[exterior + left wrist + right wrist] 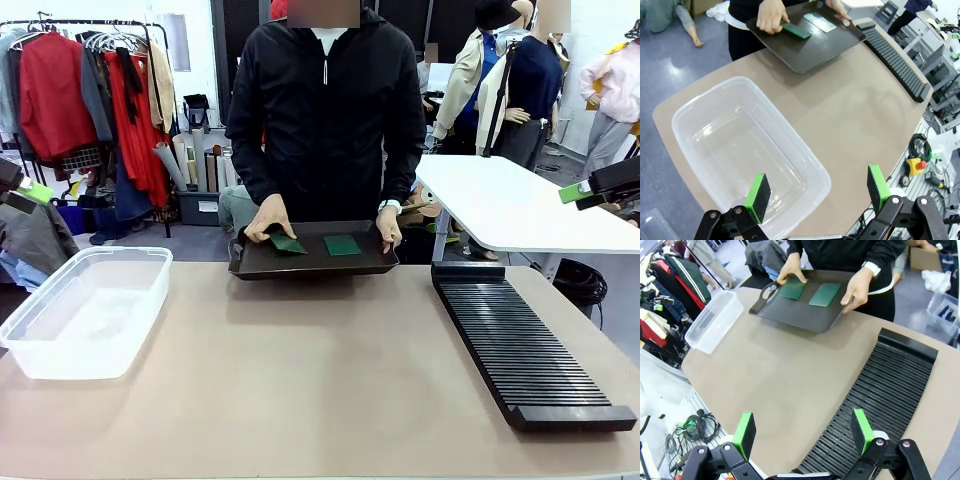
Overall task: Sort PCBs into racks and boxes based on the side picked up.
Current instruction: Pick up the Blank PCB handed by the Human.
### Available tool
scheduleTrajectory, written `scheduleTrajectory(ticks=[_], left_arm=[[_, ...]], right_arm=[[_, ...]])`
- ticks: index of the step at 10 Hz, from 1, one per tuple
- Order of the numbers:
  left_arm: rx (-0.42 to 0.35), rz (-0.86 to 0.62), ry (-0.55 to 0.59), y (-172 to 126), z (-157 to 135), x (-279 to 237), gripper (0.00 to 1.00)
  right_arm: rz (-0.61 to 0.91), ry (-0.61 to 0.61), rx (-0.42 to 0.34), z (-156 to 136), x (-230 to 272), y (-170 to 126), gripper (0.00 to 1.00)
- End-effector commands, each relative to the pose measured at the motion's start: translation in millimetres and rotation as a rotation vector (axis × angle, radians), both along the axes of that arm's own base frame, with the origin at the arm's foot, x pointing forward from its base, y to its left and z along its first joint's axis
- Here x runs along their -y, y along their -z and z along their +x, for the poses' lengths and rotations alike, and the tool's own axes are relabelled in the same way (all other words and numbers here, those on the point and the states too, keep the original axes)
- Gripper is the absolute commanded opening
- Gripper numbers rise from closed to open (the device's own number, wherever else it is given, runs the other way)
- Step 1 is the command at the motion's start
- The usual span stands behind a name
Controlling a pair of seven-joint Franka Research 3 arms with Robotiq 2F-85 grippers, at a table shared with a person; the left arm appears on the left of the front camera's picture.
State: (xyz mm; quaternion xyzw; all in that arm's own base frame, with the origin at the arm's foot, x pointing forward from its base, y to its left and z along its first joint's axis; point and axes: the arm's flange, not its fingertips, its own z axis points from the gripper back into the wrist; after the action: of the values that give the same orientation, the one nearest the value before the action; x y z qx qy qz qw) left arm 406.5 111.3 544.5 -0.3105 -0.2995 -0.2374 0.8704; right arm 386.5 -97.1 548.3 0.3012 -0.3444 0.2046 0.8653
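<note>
Nothing sorted yet: both PCBs (342, 245) sit on the person's tray (310, 266), box (62, 368) and rack (520, 350) bare, left tool (817, 192) and right tool (802, 432) gaping wide, holding nothing.

No readable text, labels or numbers anywhere

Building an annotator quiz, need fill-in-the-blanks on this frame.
1. The tray holds ___ PCBs.
2. The left tool, above the box, stands ___.
3. Below the right tool, the slots of the rack are all ___.
Missing: two; open; empty.
</note>
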Motion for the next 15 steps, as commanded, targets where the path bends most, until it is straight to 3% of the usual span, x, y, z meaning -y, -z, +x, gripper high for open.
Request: scheduleTrajectory(ticks=[1,8,10,11,15], left_arm=[[0.007,-0.004,0.009,-0.6,-1.0,-0.6,1.00],[0.007,-0.004,0.009,-0.6,-1.0,-0.6,1.00],[0.007,-0.004,0.009,-0.6,-1.0,-0.6,1.00],[0.007,-0.004,0.009,-0.6,-1.0,-0.6,1.00],[0.007,-0.004,0.009,-0.6,-1.0,-0.6,1.00]], right_arm=[[0.000,0.000,0.000,0.0,0.0,0.0,1.00],[0.026,-0.013,-0.055,4.8,2.7,-4.5,1.00],[0.040,-0.084,-0.051,3.2,2.0,-6.0,1.00],[0.013,-0.023,-0.038,1.4,2.0,2.7,1.00],[0.013,-0.023,-0.038,1.4,2.0,2.7,1.00]])
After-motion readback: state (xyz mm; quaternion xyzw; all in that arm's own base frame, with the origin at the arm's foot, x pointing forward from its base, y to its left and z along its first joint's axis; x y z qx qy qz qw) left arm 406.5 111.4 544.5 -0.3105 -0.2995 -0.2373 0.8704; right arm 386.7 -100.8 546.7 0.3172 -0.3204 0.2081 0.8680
